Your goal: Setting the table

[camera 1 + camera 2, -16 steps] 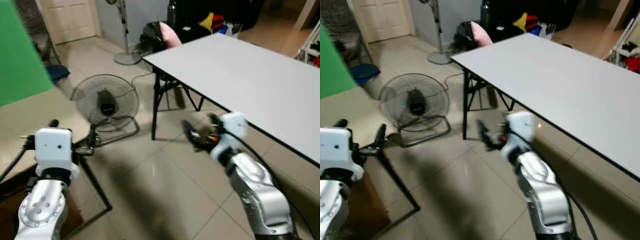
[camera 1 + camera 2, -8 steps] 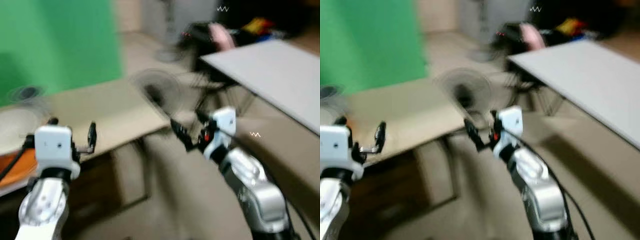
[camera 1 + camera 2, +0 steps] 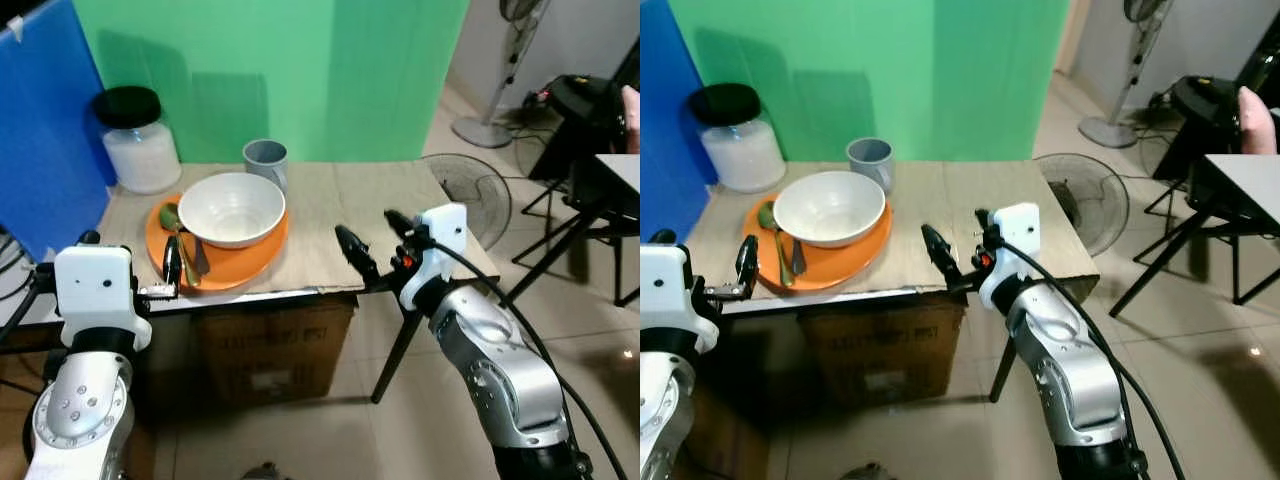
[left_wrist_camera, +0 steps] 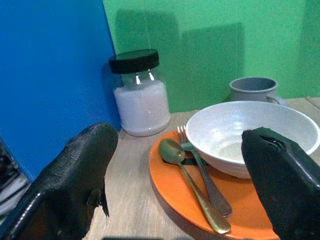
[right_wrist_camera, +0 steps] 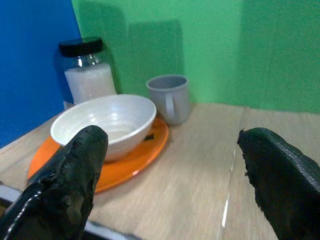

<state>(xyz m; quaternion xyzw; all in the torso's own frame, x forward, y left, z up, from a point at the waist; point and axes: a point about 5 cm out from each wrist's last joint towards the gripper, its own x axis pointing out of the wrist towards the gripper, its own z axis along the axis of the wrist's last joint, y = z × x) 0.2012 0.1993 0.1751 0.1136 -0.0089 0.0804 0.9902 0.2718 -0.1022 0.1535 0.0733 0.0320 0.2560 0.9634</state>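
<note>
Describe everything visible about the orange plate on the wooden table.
The orange plate is round, shallow and glossy, plastic or glazed by its look. It lies flat on the wooden table, near the front edge, just in front of the glass jar and the grey mug. A white bowl sits upright on it toward the mug side. A spoon and a fork lie side by side on its bare part beside the bowl. Neither gripper touches it.

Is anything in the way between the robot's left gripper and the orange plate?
Nothing visible. The left gripper is open at the table's near edge, right in front of the orange plate. The spoon, fork and bowl lie on the plate, not before it.
</note>
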